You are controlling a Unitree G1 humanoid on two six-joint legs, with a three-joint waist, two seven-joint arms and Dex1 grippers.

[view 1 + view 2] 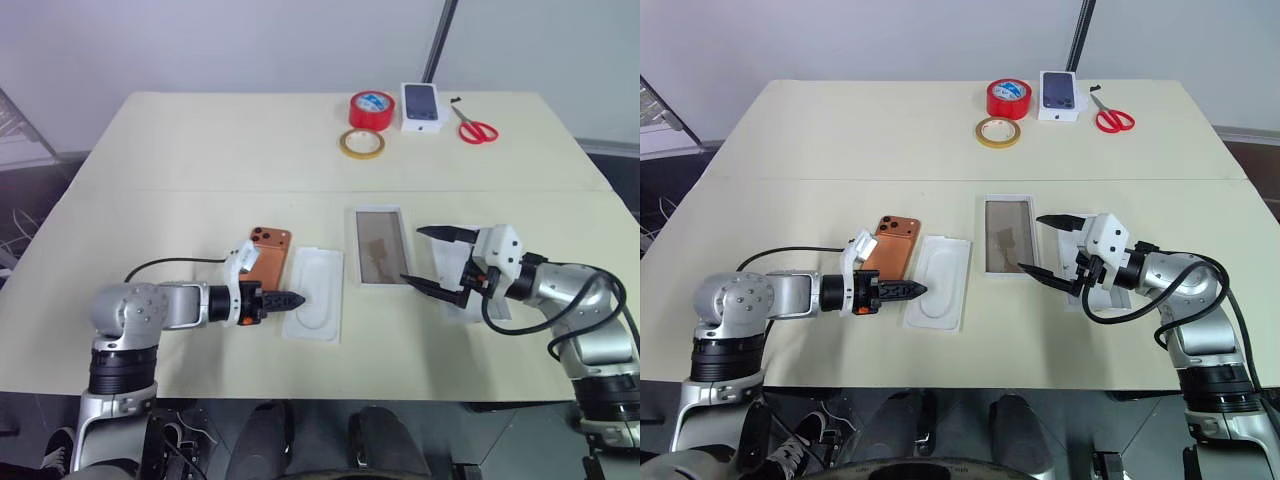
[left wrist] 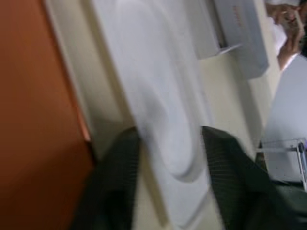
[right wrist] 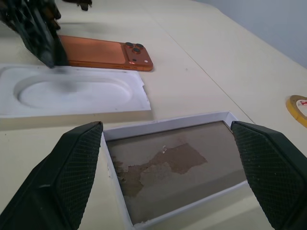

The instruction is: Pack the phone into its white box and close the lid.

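phone (image 1: 268, 256): orange-copper back, dark camera lenses at 1 corner
white box (image 1: 380, 246): white walls, brownish floor with a darker torn-looking patch
insert (image 1: 312, 294): plain white, oval recess
desk (image 1: 200, 150): pale cream
tape roll (image 1: 371, 109): red, light blue on its top face
second tape roll (image 1: 361, 144): tan-yellow ring
small box (image 1: 422, 107): white, dark phone picture on top
scissors (image 1: 474, 127): red handles
fingers (image 3: 76, 170): black, fine cross-hatched pads

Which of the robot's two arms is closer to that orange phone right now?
The left. Its end effector hangs at the phone's near edge, over the white insert beside it. The right end effector sits beyond the white box, farther away.
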